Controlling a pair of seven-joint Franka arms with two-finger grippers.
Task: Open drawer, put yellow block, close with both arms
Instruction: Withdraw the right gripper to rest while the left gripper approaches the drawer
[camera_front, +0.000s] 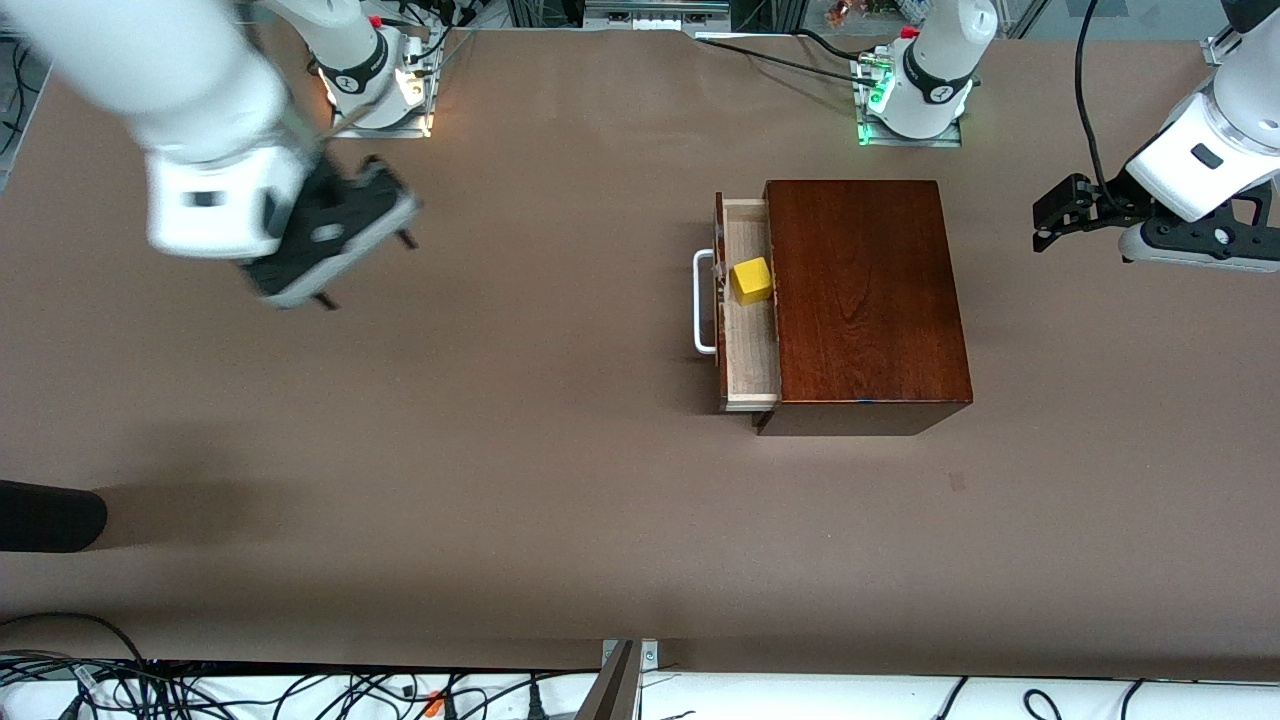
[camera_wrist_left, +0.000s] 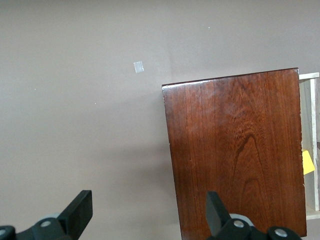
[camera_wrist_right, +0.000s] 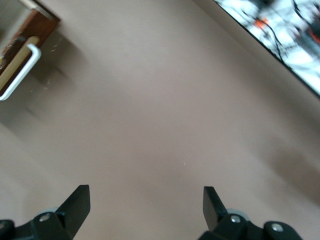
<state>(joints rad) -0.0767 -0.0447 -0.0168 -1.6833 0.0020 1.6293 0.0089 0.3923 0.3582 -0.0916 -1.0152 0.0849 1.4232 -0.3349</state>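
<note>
So the yellow block (camera_front: 751, 280) is already sitting in the drawer (camera_front: 748, 310), which only pokes partway out of the wooden box (camera_front: 862, 295), so closing is what's left I guess. Left hand (camera_front: 1047, 222) hangs released over the table (camera_front: 560, 480) past the box's back. Right hand (camera_front: 365, 270) hangs released too, well off from the handle (camera_front: 702, 302). The drawer's inside is mostly hidden under the box top, and the right hand looks kinda smeared.
</note>
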